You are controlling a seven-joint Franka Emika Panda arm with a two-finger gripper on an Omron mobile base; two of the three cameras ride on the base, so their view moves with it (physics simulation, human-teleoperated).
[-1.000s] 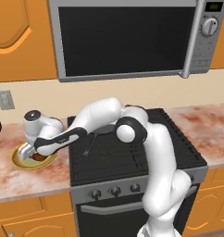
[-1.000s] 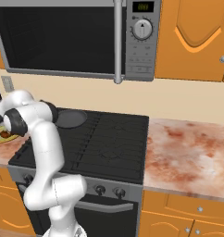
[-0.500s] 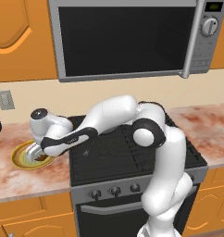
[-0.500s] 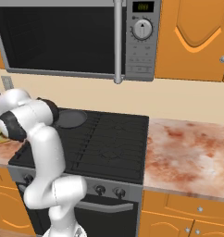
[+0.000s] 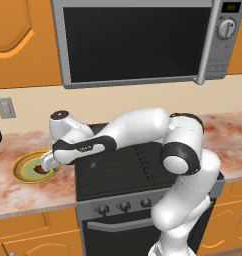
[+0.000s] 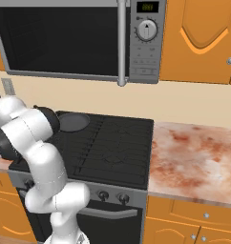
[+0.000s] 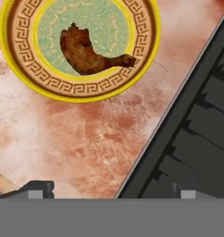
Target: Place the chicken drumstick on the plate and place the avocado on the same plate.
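The chicken drumstick (image 7: 88, 53), orange-brown and curved, lies in the pale green centre of the plate (image 7: 146, 41), whose broad rim is yellow and patterned. In the left base view the plate (image 5: 22, 167) sits on the counter left of the stove, with the drumstick (image 5: 39, 170) on it. My gripper (image 5: 47, 164) hovers just above the plate's right side. In the hand view the gripper (image 7: 111, 192) is open, its dark fingertips (image 7: 37, 190) spread wide over bare counter and the black stove top with nothing between them. The avocado is out of view.
The black stove top (image 5: 128, 160) borders the plate's counter on the right; its edge (image 7: 178, 115) runs diagonally through the hand view. A dark frying pan (image 6: 72, 121) sits on a rear burner. The microwave (image 5: 138, 40) hangs overhead. Marbled counter (image 6: 198, 152) extends right of the stove.
The hand has drifted slightly right over the plate while the elbow swung right across the stove. The drumstick stays on the plate and the jaws stay open.
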